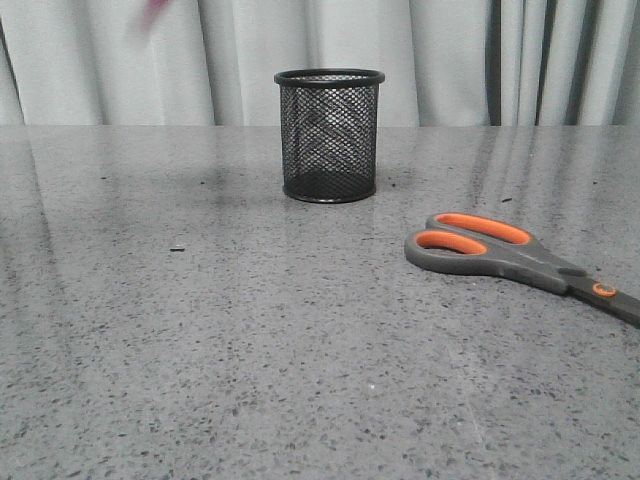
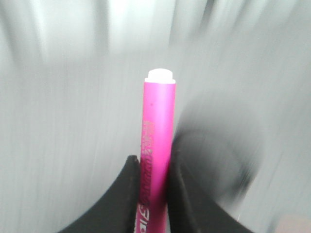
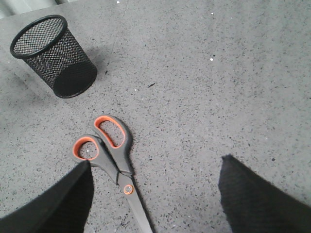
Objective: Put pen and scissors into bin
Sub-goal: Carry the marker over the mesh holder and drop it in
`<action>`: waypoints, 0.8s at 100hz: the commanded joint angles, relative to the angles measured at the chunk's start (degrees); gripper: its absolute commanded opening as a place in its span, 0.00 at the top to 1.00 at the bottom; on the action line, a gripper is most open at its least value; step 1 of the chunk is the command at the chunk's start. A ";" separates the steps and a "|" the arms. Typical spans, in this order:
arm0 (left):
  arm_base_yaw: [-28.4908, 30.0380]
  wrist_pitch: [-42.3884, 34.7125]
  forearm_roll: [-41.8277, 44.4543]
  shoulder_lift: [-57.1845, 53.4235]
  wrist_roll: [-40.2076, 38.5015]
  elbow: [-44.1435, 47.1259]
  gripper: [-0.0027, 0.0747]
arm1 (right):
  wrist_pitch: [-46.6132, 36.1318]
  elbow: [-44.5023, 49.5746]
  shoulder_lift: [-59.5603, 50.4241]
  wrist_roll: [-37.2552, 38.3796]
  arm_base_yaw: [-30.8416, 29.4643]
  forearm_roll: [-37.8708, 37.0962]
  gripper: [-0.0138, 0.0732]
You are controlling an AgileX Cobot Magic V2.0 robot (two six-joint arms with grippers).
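My left gripper [image 2: 153, 165] is shut on the magenta-pink pen [image 2: 158, 121], whose whitish end points away from the fingers. That view is motion-blurred, with a dark smear beside the pen. A pink blur [image 1: 152, 12] shows at the top left of the front view. The black mesh bin [image 1: 329, 135] stands upright at the table's middle back; it also shows in the right wrist view [image 3: 53, 56]. The scissors [image 1: 510, 255] lie flat at the right, handles toward the bin. My right gripper [image 3: 156, 160] is open above the scissors [image 3: 114, 155], apart from them.
The grey speckled table [image 1: 200, 350] runs back to pale curtains [image 1: 100, 60]. A small dark speck [image 1: 177, 248] lies on the left part of the table.
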 commanded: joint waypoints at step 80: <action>-15.59 -32.46 -14.02 15.98 9.03 -3.48 0.99 | -7.77 1.80 0.78 -0.50 -0.17 0.34 0.28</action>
